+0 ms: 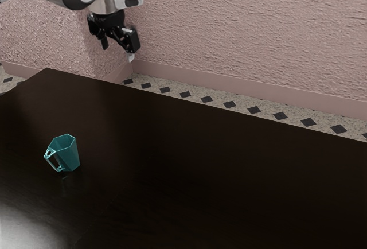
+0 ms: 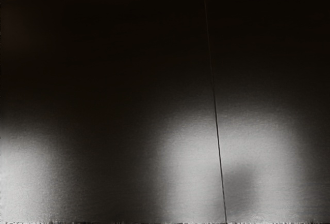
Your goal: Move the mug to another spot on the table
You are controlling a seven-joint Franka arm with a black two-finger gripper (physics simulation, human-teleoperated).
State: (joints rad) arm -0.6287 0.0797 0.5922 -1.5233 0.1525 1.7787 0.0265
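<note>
A teal mug with angular sides stands on the dark table near the exterior view's left; its handle faces the lower left and its mouth is up. My gripper hangs high above the table's far left corner, well above and behind the mug. Its fingers stand apart with nothing between them, so it is open. In the wrist view the dark table lies far below my hand, crossed by a thin seam.
A pink textured wall runs behind the table. Beyond the table's far edge lies a speckled floor with black diamond tiles. Bare dark tabletop stretches from the mug across the middle to the exterior view's right.
</note>
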